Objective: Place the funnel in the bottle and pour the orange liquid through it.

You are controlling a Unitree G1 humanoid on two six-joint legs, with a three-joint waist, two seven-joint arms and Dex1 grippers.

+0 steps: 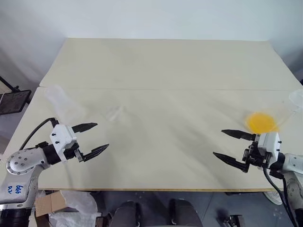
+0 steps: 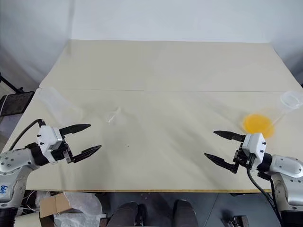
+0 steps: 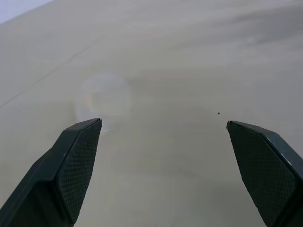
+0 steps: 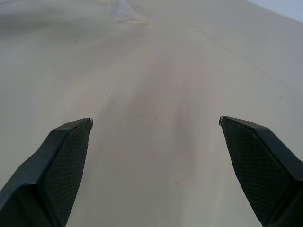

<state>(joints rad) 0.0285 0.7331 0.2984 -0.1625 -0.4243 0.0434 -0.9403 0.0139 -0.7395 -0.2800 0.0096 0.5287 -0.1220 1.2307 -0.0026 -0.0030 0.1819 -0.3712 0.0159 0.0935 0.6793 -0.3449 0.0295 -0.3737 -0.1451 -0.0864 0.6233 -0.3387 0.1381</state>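
In the left eye view, a pale surface (image 1: 161, 94) is seen from above. A clear bottle (image 1: 64, 104) stands upright near the left edge. A small clear funnel (image 1: 115, 113) is lying a little to the right of it, apart from it; which way it points cannot be made out. At the right edge a clear vessel (image 1: 279, 113) stands upright, its open mouth turned up and to the right, with the orange liquid (image 1: 262, 122) pooled in its lower end. The left hand (image 1: 97, 138) is held level just above the surface, pointed inward toward the middle, fingers spread wide and empty. The right hand (image 1: 218, 143) is posed as its mirror, pointed inward from the right, fingers wide apart and empty, just in front of the vessel.

In the right eye view the same layout is shown.

In the left wrist view, the two black fingers (image 3: 71, 175) are seen well apart with nothing between them, and a faint round clear shape, probably the funnel, is seen on the surface beyond.

In the right wrist view, the fingers (image 4: 57, 170) are likewise spread apart over bare surface, and the funnel (image 4: 124, 12) is faintly seen far ahead.
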